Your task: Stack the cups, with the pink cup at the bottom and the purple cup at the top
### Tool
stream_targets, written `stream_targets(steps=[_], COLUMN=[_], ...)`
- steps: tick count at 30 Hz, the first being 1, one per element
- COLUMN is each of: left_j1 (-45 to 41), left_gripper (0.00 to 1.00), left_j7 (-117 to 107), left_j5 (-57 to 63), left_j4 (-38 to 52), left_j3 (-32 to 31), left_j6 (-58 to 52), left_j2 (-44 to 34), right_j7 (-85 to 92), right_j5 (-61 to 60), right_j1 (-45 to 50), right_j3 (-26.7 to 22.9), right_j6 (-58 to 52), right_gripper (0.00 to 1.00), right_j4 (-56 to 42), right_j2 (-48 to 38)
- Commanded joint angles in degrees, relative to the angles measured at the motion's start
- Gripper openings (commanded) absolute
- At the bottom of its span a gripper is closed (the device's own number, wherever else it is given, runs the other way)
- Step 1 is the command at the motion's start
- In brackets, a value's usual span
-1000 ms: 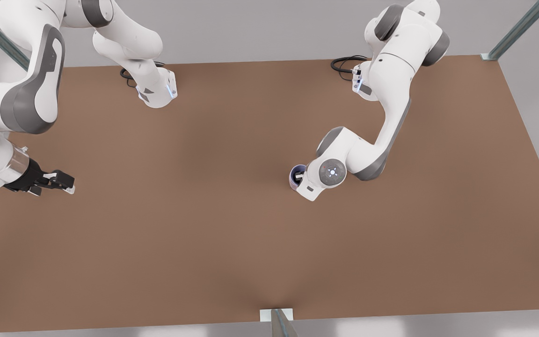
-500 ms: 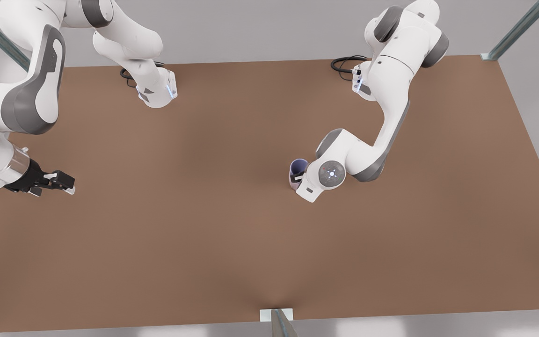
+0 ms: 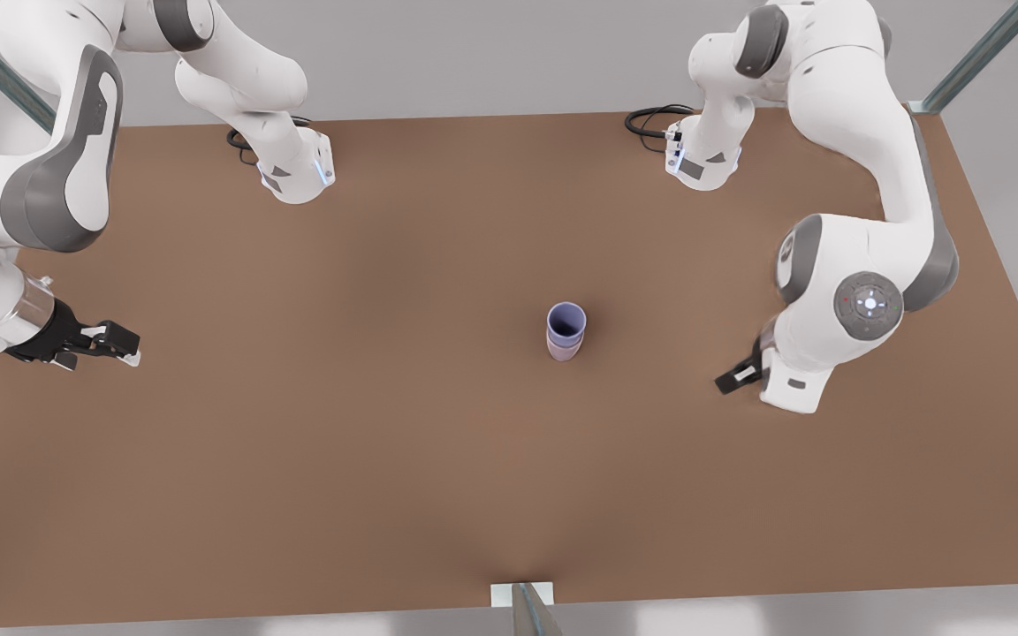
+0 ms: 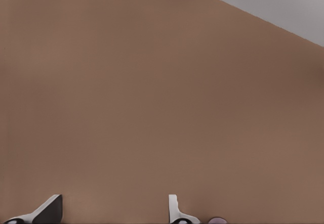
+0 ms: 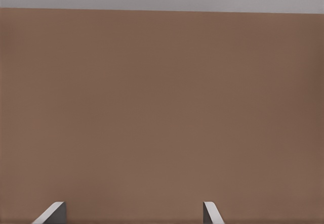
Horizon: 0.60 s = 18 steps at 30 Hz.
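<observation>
Right-side arm withdrawn across brown table (image 3: 385, 459)

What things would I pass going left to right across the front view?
One arm's fingers → the stack, purple cup sitting in pink cup → other arm's fingers.

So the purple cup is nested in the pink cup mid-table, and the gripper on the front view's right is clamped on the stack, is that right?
Not quite. The left gripper, at the front view's right, is open and apart from the stack, as the front view shows. The purple cup does sit nested in the pink cup mid-table. The right gripper waits open at the front view's left.
</observation>
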<state>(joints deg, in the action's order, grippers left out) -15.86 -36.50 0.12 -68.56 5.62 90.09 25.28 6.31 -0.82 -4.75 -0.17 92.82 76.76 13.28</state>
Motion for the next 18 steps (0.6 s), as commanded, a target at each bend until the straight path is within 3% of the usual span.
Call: stream_targets(steps=[1, 3, 4, 8, 18], left_j1=[0.92, 8.74, 9.36, 9.45, 9.45], left_gripper=[1.0, 1.0, 1.0, 1.0, 1.0], left_j7=[27.44, 27.52, 27.62, 27.88, 34.83], left_j5=[3.57, 9.01, 8.67, 8.05, 6.56], left_j4=[-0.26, -4.9, -6.85, -10.72, -10.81], left_j3=[0.71, -9.65, -10.62, -11.77, -11.86], left_j6=[-3.26, -1.69, 1.22, 4.48, 2.98], left_j2=[-3.83, -9.35, -10.95, -14.29, -14.73], right_j7=[0.02, 0.02, 0.02, 0.02, 0.02], right_j5=[-0.06, -0.06, -0.06, -0.06, -0.06], right_j1=[0.0, 0.0, 0.0, 0.0, 0.0], right_j3=[0.0, 0.0, 0.0, 0.0, 0.0], right_j6=[-0.01, -0.01, 0.08, 0.08, 0.52], right_gripper=[1.0, 1.0, 1.0, 1.0, 1.0], right_j4=[-0.03, -0.03, -0.03, -0.03, -0.03], right_j2=[-0.01, -0.01, -0.01, 0.08, 0.08])
